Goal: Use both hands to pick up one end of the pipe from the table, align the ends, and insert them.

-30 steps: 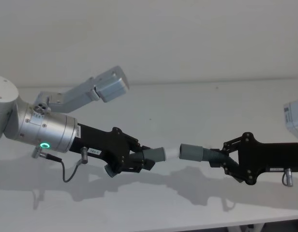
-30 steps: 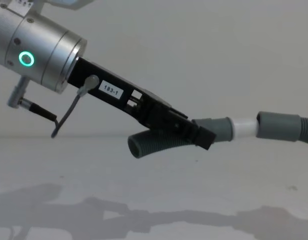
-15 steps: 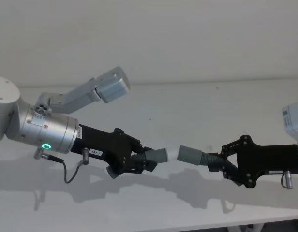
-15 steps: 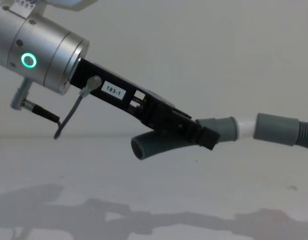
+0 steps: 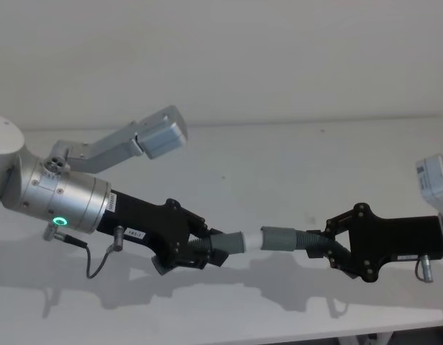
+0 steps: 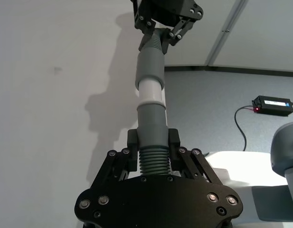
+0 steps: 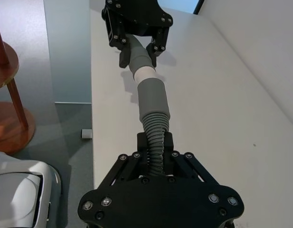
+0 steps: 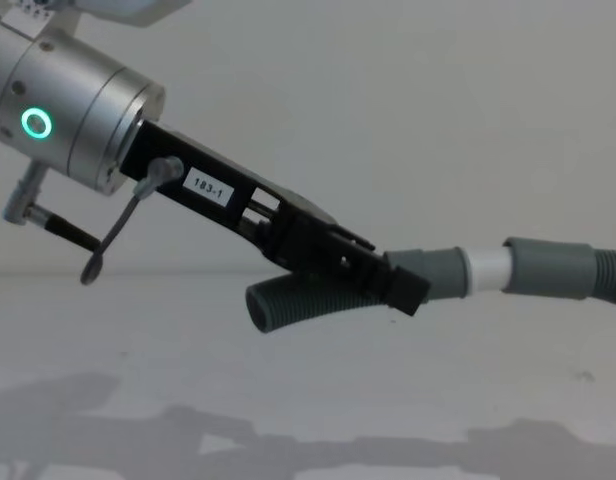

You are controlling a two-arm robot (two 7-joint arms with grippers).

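The table (image 5: 293, 154) is the largest thing here: a plain white surface that runs from the near edge to the far wall, with the shadows of both arms lying on it.

Above it, on the left side, the left gripper (image 5: 207, 251) reaches toward the middle of the scene from its silver wrist (image 5: 56, 201), which carries a green ring light. A small white label (image 8: 203, 186) sits on its black body, and a thin black cable (image 8: 113, 235) hangs under the wrist. Its fingers are closed tightly on the ribbed part of the left hose piece (image 8: 308, 298), just behind the cuff. The free tail of this piece curves down and to the left under the gripper, clear of the table.

On the right side, the right gripper (image 5: 323, 244) points toward the left one. Its fingers are also clamped, here on the ribbed part of the right hose piece (image 7: 156, 135).

Both pieces of the pipe are held in the air above the middle of the table, between the two grippers, and they lie almost in one line. The grey cuff (image 5: 232, 241) of the left piece carries the white tip (image 5: 252, 239). This tip meets the mouth of the socket cuff (image 5: 279, 238) of the right piece, and a short band of white shows between the two grey cuffs. I cannot tell how deep the tip sits inside the socket.
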